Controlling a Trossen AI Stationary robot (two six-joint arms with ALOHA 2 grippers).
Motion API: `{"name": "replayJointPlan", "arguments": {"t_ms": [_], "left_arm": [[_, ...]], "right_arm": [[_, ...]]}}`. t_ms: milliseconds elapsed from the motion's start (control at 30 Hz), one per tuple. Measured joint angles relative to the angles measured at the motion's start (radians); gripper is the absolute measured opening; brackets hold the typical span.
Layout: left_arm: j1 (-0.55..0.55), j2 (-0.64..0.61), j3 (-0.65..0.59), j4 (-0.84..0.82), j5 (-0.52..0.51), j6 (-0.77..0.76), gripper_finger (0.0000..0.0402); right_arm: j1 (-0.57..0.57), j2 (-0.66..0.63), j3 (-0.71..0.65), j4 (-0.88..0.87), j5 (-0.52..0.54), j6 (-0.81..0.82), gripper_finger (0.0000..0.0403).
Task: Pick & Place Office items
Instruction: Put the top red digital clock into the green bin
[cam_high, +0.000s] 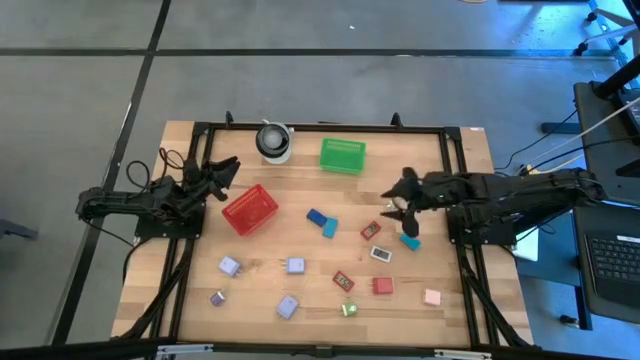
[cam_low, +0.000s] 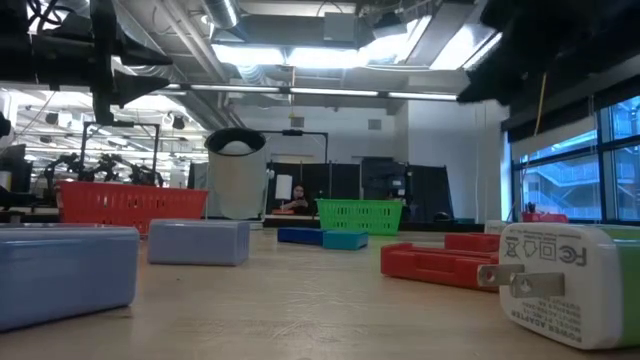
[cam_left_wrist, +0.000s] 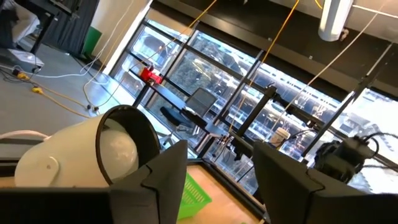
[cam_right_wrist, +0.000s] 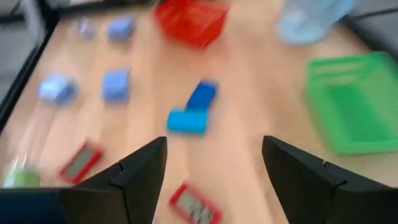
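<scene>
Office items (cam_high: 325, 227), small blocky plastic pieces, scattered across lower-centre frame. Right gripper (cam_high: 402, 200) spread, empty, right of centre; lower squarely over one piece before closing. Left gripper (cam_high: 222, 172) spread, idle, upper left.

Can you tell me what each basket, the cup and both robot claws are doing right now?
Red basket: upright, looks empty.
Green basket: upright, empty.
Cup: upright, beside green basket.
Left gripper: open, raised near red basket.
Right gripper: open, above the pieces, holding nothing.
</scene>
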Motion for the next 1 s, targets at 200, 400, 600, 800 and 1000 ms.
{"name": "replayJointPlan", "arguments": {"t_ms": [200, 400, 600, 800, 1000], "left_arm": [[0.000, 0.000, 0.000, 0.000, -0.008, 0.000, 0.0197], [0.000, 0.000, 0.000, 0.000, -0.017, 0.000, 0.0196], [0.000, 0.000, 0.000, -0.004, -0.016, 0.000, 0.0196], [0.000, 0.000, 0.000, -0.008, -0.016, 0.000, 0.0196], [0.000, 0.000, 0.000, -0.020, -0.016, 0.000, 0.0196]], "right_arm": [[-0.078, 0.152, 0.000, -0.008, -0.216, -0.156, 0.0268], [-0.124, 0.303, 0.000, -0.006, -0.332, -0.334, 0.0268], [-0.141, 0.431, 0.000, 0.001, -0.353, -0.520, 0.0268], [-0.152, 0.568, -0.001, 0.059, -0.352, -0.637, 0.0268], [-0.157, 0.645, -0.001, 0.141, -0.352, -0.640, 0.0268]]}}
